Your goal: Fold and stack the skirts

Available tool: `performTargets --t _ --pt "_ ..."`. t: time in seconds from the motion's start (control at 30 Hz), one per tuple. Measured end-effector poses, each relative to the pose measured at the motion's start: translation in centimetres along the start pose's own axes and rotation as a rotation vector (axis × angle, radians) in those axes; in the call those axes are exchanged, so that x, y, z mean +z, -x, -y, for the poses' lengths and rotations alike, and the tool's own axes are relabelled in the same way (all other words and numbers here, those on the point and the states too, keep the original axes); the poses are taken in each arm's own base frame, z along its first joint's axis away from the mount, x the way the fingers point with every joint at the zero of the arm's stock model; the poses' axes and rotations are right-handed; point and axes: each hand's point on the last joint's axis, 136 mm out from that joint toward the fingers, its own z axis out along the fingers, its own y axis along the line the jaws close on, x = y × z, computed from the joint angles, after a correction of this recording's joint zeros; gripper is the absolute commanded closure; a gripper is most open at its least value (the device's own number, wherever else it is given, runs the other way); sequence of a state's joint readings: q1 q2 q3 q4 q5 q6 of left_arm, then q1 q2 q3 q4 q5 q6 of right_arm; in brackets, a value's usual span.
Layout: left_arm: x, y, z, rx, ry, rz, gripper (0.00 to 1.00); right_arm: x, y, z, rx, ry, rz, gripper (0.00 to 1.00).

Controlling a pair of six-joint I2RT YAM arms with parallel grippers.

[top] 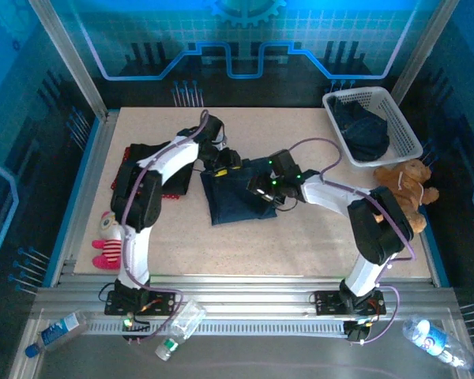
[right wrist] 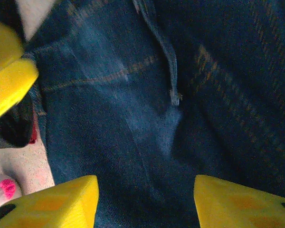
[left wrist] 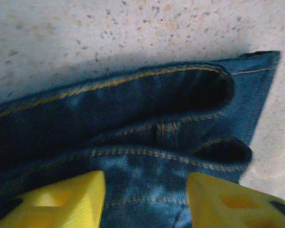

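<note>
Denim skirt (top: 231,199) lies folded, thick tan-stitched seams curving, on speckled tabletop (top: 300,245).

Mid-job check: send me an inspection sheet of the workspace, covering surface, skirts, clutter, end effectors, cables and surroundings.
Surface: speckled table, no spills seen.
Job's things: denim skirt mid-table, folded; black skirt on red skirt at left; dark blue cloth in white basket.
Clutter: teddy bear at right edge; plush doll at left edge.
Grippers: left end effector and right end effector open, both over the denim skirt.
Cables: purple cables looped along both arms.
Surroundings: water bottles on the front rail; blue walls.
</note>
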State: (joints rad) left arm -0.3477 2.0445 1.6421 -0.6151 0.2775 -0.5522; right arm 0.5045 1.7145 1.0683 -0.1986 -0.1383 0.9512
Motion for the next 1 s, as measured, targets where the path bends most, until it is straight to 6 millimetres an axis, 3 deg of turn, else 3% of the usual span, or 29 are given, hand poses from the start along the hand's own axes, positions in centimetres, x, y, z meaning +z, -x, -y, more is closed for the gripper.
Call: performTargets --t 0.13,0.27,0.3,0.5,0.67,0.73,0.83,1.0 --pt "-5.4 0.3 1.6 0.007 -0.052 0.115 0.21 -1.0 3.1 -0.1 -0.180 -0.012 0.035 0.43" --pt "-8.4 0.1 1.2 -0.018 -0.076 0.187 0.02 -0.5 4.9 -1.1 -0.360 -0.003 0.015 0.39" --pt "-8.6 -0.1 0.6 -0.034 -0.072 0.192 0.01 -0.2 5.2 -1.3 -0.403 0.000 0.005 0.39" --pt "-7.7 -1.6 -3.2 -0.127 -0.015 0.168 0.01 2.6 6.4 -1.4 -0.559 -0.008 -0.066 0.42" --pt "-7.0 -2.9 -4.2 -0.167 -0.011 0.140 0.01 4.6 5.6 -0.6 -0.595 -0.004 -0.136 0.47" --pt "-6.7 -3.6 -4.4 -0.188 -0.029 0.127 0.01 4.9 5.4 -0.4 -0.601 -0.005 -0.150 0.57" --pt "-6.0 -4.7 -4.8 -0.220 -0.044 0.102 0.01 4.9 5.3 -0.6 -0.606 0.009 -0.155 0.82" --pt "-5.1 -5.9 -5.7 -0.255 -0.040 0.068 0.01 4.5 5.3 -1.1 -0.615 0.029 -0.139 0.95"
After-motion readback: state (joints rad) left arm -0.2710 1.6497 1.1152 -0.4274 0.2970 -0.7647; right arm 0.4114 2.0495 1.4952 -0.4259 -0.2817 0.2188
